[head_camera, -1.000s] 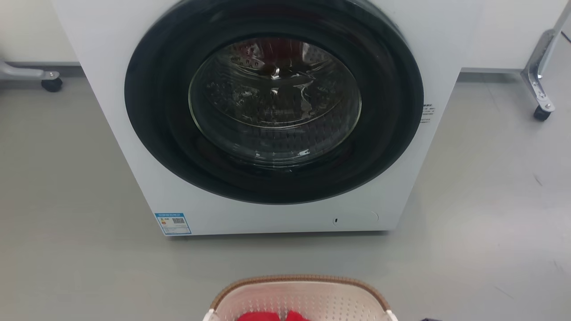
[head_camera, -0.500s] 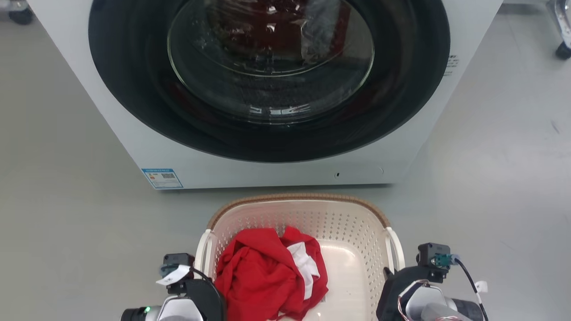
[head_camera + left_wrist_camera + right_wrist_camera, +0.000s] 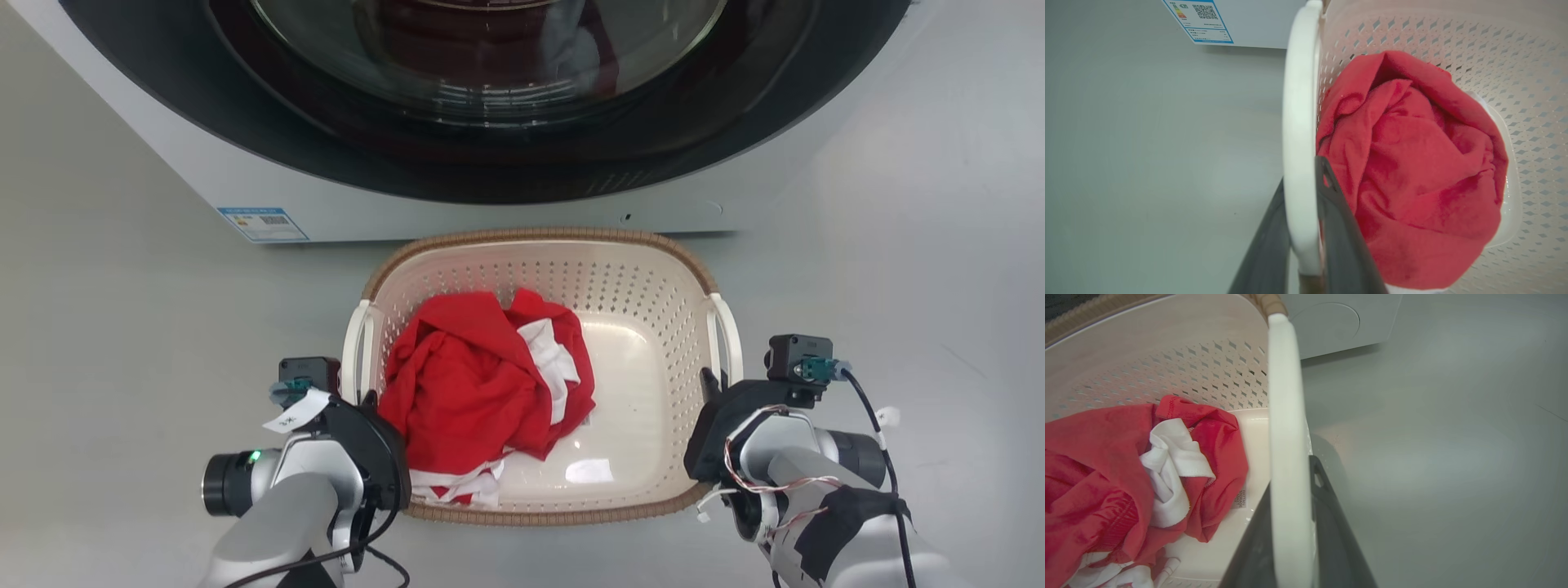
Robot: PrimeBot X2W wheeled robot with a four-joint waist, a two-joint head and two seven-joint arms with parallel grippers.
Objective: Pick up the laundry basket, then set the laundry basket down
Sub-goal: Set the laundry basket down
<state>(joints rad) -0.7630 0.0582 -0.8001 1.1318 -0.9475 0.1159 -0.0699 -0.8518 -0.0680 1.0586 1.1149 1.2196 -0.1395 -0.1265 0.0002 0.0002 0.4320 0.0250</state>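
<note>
Right in front of the washing machine, the laundry basket has its far rim nearly up against the machine's white front panel. I honestly can't tell whether its bottom is on the floor or already a hair off it.

Both arms are set up for a two-sided carry. The left gripper has one dark finger on each side of the basket's left handle, pinching the white loop near its near end. The right gripper mirrors that on the basket's right handle, also clamped across the loop. Makes sense to me: the basket is wide, so grabbing both handles at matching spots should keep it level instead of letting it tip.

Inside the basket, a bunched red garment with white trim sits toward the left handle, and the half by the right handle is mostly bare plastic. My guess is the load pulls a bit harder on the left arm, so an even lift matters. The handles are smooth, and if either pinch slides along one, the basket could swing toward the machine behind it.
</note>
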